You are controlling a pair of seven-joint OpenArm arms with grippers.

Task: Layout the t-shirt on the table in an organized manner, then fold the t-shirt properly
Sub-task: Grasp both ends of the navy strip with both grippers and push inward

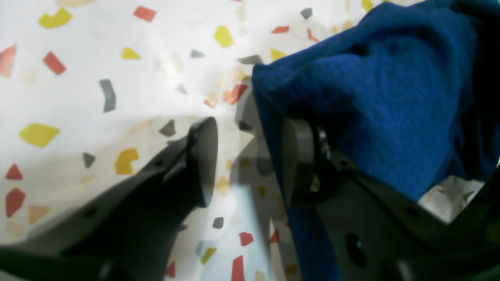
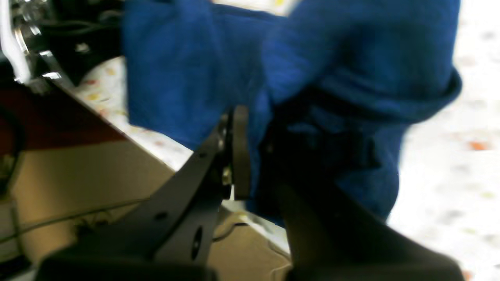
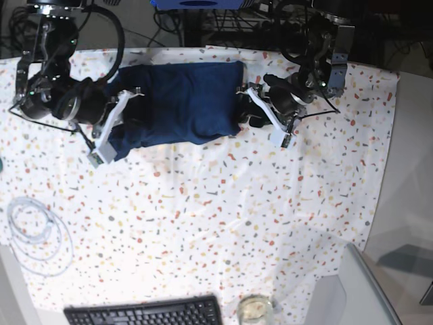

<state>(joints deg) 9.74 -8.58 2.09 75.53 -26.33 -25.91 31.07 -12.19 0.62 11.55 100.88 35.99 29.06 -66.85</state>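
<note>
The dark navy t-shirt (image 3: 183, 101) lies bunched in a rough rectangle at the far middle of the speckled table (image 3: 216, 217). My right gripper (image 3: 132, 107), at the shirt's left end in the base view, is shut on a fold of the t-shirt (image 2: 187, 70), which hangs over the right gripper (image 2: 254, 128) in its wrist view. My left gripper (image 3: 245, 108) sits at the shirt's right end. In the left wrist view the left gripper (image 1: 250, 128) is open, and an edge of the t-shirt (image 1: 390, 97) lies beneath its right finger (image 1: 297, 164).
A black keyboard (image 3: 145, 313) and a glass (image 3: 254, 309) sit at the near edge. A coil of white cable (image 3: 34, 233) lies at the left. The table's edge (image 2: 156, 154) runs close beside my right gripper, with cables (image 3: 203, 20) beyond the far side.
</note>
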